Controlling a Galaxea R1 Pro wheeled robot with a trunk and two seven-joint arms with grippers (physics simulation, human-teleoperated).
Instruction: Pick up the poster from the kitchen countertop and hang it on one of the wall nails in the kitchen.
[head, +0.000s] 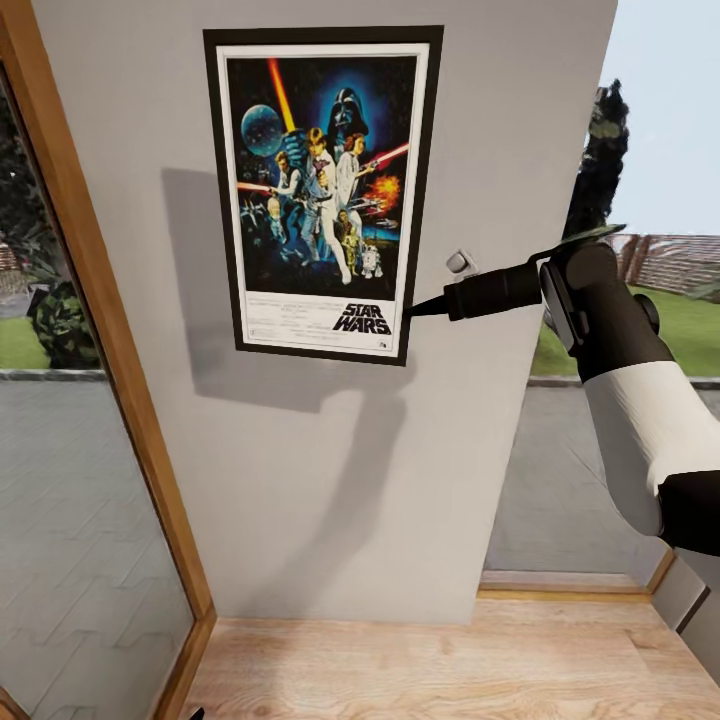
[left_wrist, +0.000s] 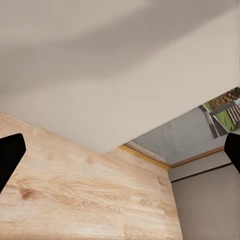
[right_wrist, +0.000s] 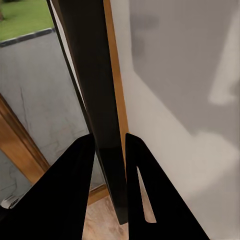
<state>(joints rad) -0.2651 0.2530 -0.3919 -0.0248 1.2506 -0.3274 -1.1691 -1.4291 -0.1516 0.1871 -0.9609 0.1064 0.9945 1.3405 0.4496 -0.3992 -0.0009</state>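
The framed Star Wars poster (head: 322, 190) is held upright a little way in front of the grey wall (head: 330, 480). My right gripper (head: 412, 308) reaches in from the right and is shut on the poster's lower right edge. In the right wrist view the black frame edge (right_wrist: 95, 90) runs between the two dark fingers (right_wrist: 70, 190). A small grey peg (head: 459, 262) sticks out of the wall just right of the poster, above the gripper. My left gripper (left_wrist: 120, 155) hangs low over the wood floor (left_wrist: 75, 195), open and holding nothing. The kitchen countertop is out of view.
A wood-framed glass door (head: 90, 480) flanks the wall panel on the left, and a window (head: 600, 470) onto a lawn lies to its right. Light wooden floor (head: 420, 665) runs along the wall's foot.
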